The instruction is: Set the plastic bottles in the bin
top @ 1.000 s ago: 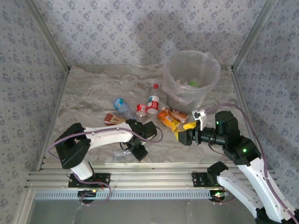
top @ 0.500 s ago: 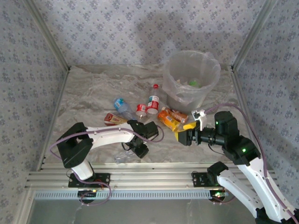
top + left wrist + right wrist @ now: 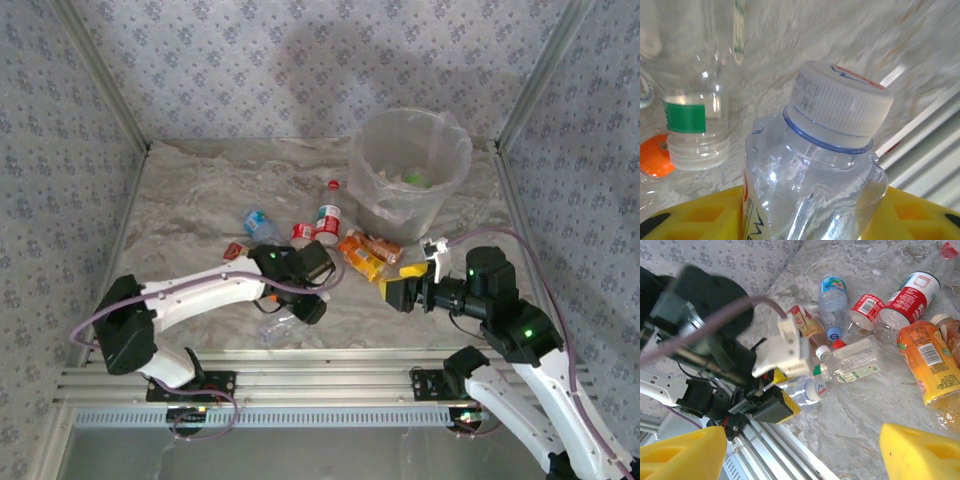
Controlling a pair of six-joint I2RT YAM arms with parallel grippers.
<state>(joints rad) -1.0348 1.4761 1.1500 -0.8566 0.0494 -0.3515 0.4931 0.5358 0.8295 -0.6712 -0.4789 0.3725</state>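
I see a marbled grey table (image 3: 200, 180); a round translucent whitish plastic bin (image 3: 400, 210) stands near its far right corner, and small clear plastic bottles (image 3: 327, 218) lie scattered around its middle.

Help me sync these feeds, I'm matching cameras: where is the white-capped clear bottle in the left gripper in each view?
Top external: the white-capped bottle sits below centre, left of middle.
Left wrist: centre, close up, cap uppermost.
Right wrist: just left of centre.
Shared landmark: the yellow-fingered left gripper, shut on it.
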